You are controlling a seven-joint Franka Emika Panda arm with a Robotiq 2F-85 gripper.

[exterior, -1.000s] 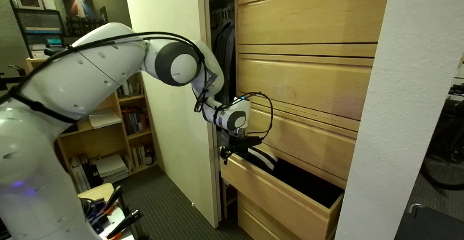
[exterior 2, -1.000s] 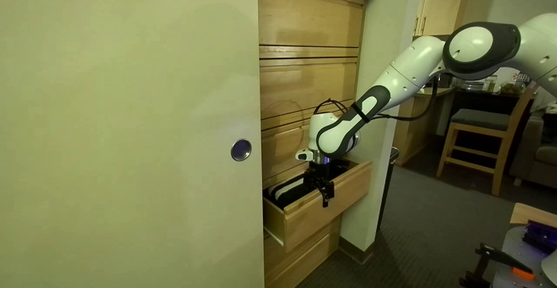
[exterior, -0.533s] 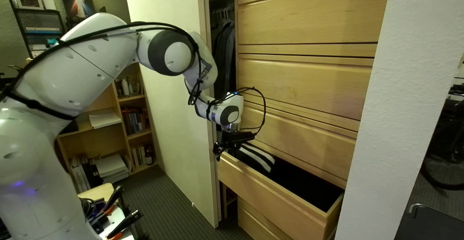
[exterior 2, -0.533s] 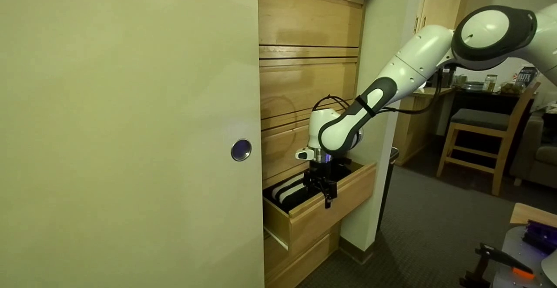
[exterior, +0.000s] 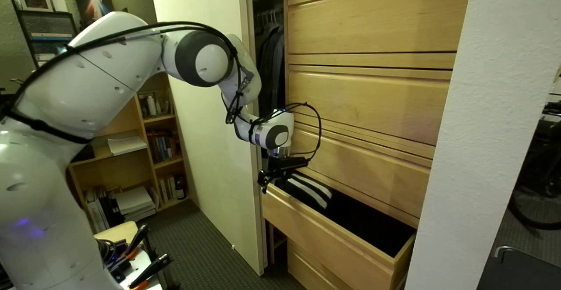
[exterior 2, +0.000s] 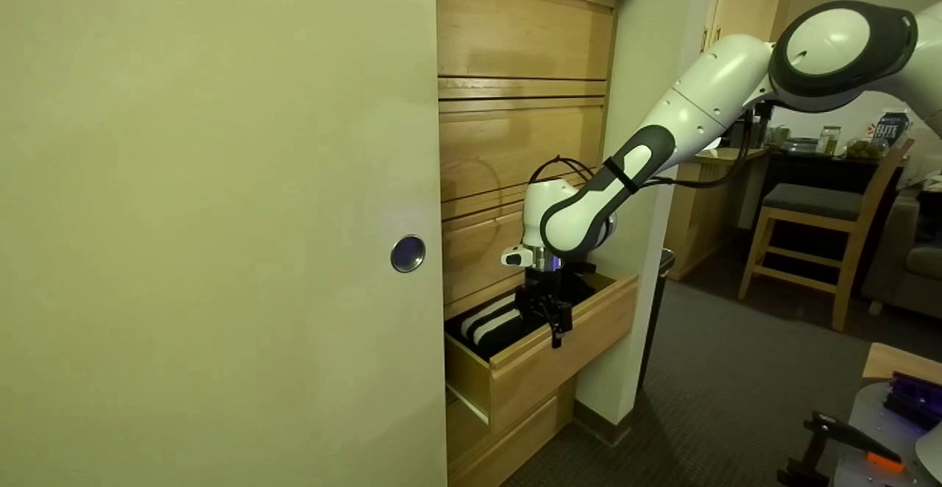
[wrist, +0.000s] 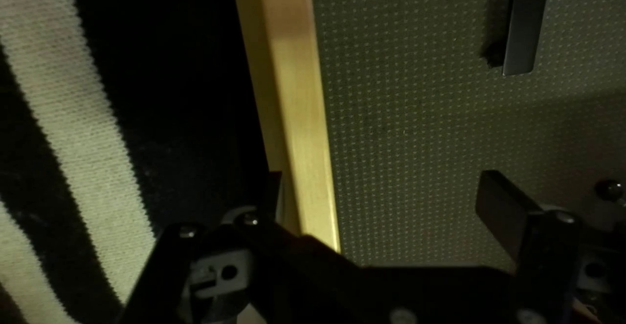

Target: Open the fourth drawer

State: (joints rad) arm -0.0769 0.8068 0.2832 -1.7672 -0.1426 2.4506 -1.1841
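— Straddling the front rim of the fourth drawer (wrist: 303, 118), a black gripper (wrist: 384, 192) points downward, its two fingers (wrist: 503, 216) spread well apart.

— How close is the wood?

— The rim runs between the fingers, nearer the one on the drawer's inner side; whether that finger touches it, the wrist view leaves unclear. The outer finger stands apart from the rim, over gray carpet (wrist: 391, 118).

— And inside the drawer?

— Black fabric with white stripes (wrist: 98, 157) lies just beside the gripper, on the inner side of the rim. In an exterior view, the dark interior stretches from it toward the opposite end.

— Where does the drawer sit?

— Directly under the gripper, pulled out from the cabinet (exterior: 372, 60) in both exterior views. Its plain, grooved front juts past three matching drawer fronts (exterior: 368, 106) above and another below, while the white robot arm (exterior 2: 699, 97) reaches over to it.

— Farther off?

— Beside the cabinet, a pale door (exterior: 210, 150) carries a round pull (exterior 2: 408, 253); dark clothes (exterior: 272, 66) hang in the shadowed gap behind its edge. Past the door, a wooden bookcase (exterior: 109, 176) holds books (exterior: 163, 146). In an exterior view, a chair (exterior 2: 809, 204) with a dark seat stands well apart from the drawer, beyond the wall (exterior 2: 651, 45) flanking the cabinet.
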